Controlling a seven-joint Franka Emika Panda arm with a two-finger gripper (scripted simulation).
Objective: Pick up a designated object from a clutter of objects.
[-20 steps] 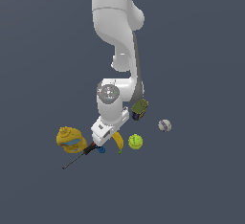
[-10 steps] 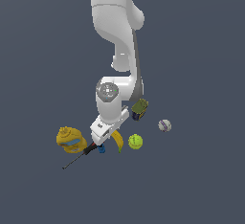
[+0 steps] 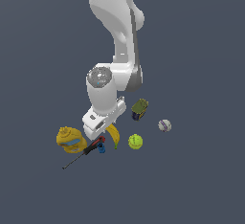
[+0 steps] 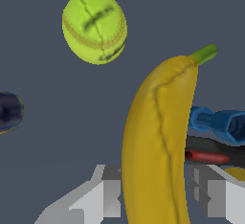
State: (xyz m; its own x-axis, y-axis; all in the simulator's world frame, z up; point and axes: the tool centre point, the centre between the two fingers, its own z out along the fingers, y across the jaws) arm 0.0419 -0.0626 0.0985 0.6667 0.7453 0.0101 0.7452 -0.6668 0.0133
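The yellow banana with a greenish tip lies just to the exterior view's left of the tennis ball. In the wrist view the banana runs lengthwise between my two grey fingers, which sit against its sides. My gripper is down low in the clutter and looks shut on the banana. In the exterior view the gripper is mostly hidden under the white hand. I cannot tell whether the banana is off the ground.
A yellow-green tennis ball, a white baseball and a green-and-dark-blue can lie nearby. The thin black-red tool lies right beside the banana, next to the lumpy yellow item.
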